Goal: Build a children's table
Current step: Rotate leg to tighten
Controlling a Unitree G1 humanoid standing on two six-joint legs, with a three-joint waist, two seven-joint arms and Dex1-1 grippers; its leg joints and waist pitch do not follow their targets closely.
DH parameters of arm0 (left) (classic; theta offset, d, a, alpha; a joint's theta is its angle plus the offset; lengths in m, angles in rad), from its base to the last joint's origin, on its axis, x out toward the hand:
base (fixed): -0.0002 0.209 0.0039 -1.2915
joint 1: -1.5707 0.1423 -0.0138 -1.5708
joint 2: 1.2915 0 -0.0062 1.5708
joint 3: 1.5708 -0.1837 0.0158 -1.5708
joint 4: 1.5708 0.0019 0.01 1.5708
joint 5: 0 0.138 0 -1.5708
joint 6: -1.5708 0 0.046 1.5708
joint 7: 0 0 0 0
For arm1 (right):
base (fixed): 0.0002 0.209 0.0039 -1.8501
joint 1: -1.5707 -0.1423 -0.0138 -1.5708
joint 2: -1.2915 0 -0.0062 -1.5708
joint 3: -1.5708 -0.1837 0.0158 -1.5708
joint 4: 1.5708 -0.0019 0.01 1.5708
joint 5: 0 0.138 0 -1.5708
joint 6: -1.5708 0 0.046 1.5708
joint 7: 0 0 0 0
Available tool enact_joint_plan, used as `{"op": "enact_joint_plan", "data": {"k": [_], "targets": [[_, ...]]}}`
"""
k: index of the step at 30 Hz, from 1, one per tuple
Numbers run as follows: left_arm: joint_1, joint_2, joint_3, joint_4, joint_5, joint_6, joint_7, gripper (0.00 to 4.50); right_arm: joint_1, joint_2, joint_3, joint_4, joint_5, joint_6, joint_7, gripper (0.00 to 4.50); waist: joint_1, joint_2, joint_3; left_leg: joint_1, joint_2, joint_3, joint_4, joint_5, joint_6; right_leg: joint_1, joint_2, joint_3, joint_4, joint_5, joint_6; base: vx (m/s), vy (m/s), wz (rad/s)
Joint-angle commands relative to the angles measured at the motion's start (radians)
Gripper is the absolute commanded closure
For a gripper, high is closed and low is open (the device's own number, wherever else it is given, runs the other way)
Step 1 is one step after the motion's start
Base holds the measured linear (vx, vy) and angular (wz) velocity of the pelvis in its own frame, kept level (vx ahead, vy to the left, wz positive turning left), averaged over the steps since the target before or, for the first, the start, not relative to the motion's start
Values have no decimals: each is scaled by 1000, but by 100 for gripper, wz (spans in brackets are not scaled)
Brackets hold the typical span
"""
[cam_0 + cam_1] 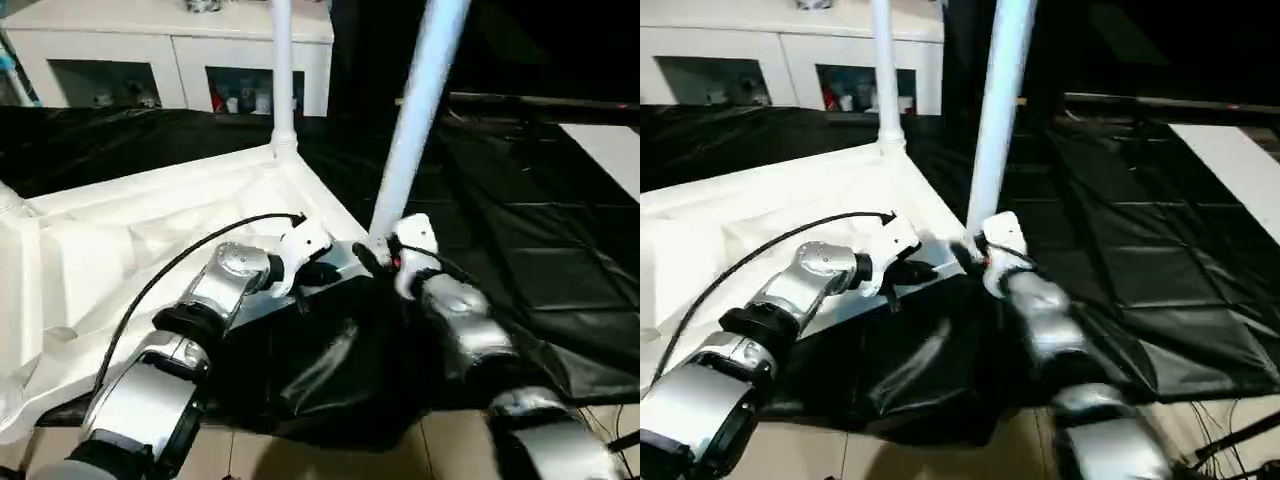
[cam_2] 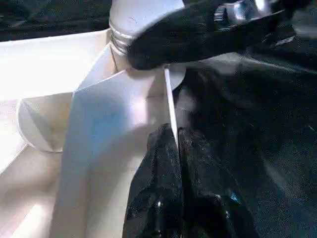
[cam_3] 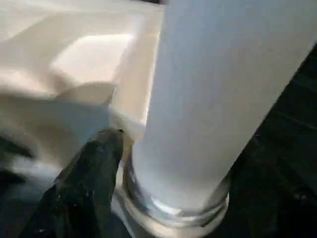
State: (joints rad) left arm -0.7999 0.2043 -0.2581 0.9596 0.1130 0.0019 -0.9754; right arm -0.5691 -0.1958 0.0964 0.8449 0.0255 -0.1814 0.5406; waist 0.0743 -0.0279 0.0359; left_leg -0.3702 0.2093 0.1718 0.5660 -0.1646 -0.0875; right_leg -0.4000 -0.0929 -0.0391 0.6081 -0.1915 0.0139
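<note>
The upside-down table (image 1: 150, 230) is lying on black sheeting. Its thin edge is being pinched by the left gripper (image 2: 174, 148). A leg (image 1: 415, 110) is being stood up in the near corner, and it is loosely hugged by the right gripper (image 1: 385, 255), fingers apart.

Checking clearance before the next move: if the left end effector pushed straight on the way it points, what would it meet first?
Probably the near leg's base in its corner socket, where the right end effector's finger crosses; depth is unclear. The left end effector pinches the tabletop's rim.
</note>
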Motion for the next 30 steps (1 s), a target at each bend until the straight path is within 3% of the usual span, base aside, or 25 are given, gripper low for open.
{"op": "enact_joint_plan", "data": {"k": [1,4,7,13,21,22,30], "targets": [[47,21,-74,0,36,-18,-105,450,47,-57,51,-97,17,-28,217,108,5,3,-56,2,9,5,-58,-216,66,57,-30,22,-65,-21,-237,0,0,0],[67,49,-83,-24,37,-56,-144,450,73,-127,58,-158,51,-38,352,108,15,3,-56,6,13,8,-55,-219,96,55,-32,23,-61,18,-256,0,0,0],[104,93,-102,-94,18,-64,-261,450,86,-187,65,-206,96,-14,486,108,17,4,-51,8,17,8,-61,-260,84,52,-33,21,-68,-72,-259,0,0,0],[161,175,-135,-254,-9,15,-421,450,75,-229,79,-207,103,-24,601,108,19,3,-49,12,23,11,-66,-294,52,44,-33,23,-67,-132,-265,0,0,0],[174,199,-125,-303,-10,23,-424,450,67,-229,118,-196,85,-24,670,108,19,0,-51,10,19,11,-64,-254,52,45,-33,24,-65,-118,-255,0,0,0],[177,202,-126,-311,-12,28,-422,450,66,-226,118,-193,85,-24,671,134,18,0,-50,9,19,11,-64,-252,52,45,-33,24,-65,-118,-254,0,0,0],[185,205,-127,-346,-17,61,-415,450,60,-215,115,-174,83,-15,691,204,16,2,-52,10,17,12,-62,-243,55,46,-31,23,-63,-100,-260,0,0,0]]}}
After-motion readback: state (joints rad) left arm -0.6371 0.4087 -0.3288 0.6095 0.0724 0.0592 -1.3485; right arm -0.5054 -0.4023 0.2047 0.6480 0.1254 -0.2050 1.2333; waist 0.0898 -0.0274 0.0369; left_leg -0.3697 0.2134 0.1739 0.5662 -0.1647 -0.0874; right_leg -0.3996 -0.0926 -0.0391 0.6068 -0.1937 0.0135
